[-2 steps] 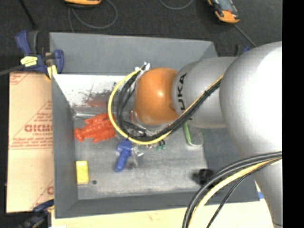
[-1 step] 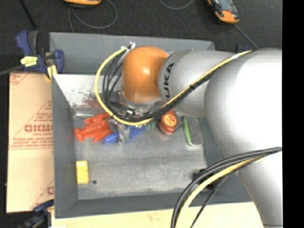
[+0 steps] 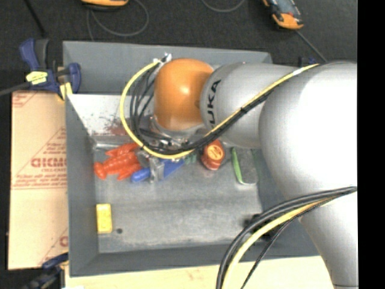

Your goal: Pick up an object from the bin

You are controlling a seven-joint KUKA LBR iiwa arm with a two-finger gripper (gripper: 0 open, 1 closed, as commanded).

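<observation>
Five loose items seen: red-orange toy, blue piece, orange-red round item, green stick, yellow block.
Bin (image 3: pixel 79 221): grey metal, viewed from above; floor largely bare on the near side.
Arm: enters from the right, silver, with an orange cover at the wrist and yellow and black cables looped round it.
Gripper (image 3: pixel 155 168): lowered into the middle of the bin, below the orange cover, close to the floor.
Gripper state: cannot tell whether it is apart or together; the wrist and cables hide it from above.
Blue piece (image 3: pixel 142 175): lies at the gripper, showing on both its left and right sides; whether it is gripped cannot be told.
Red-orange toy (image 3: pixel 117 161): ridged and elongated, flat on the floor just left of the gripper, touching or nearly touching the blue piece.
Orange-red round item (image 3: pixel 212 156): right of the gripper, near it, partly under the arm.
Green stick (image 3: pixel 236 166): slim, lying near-to-far, just right of the round item.
Yellow block (image 3: pixel 104 217): small, rectangular, alone at the near left, well apart from the gripper.
</observation>
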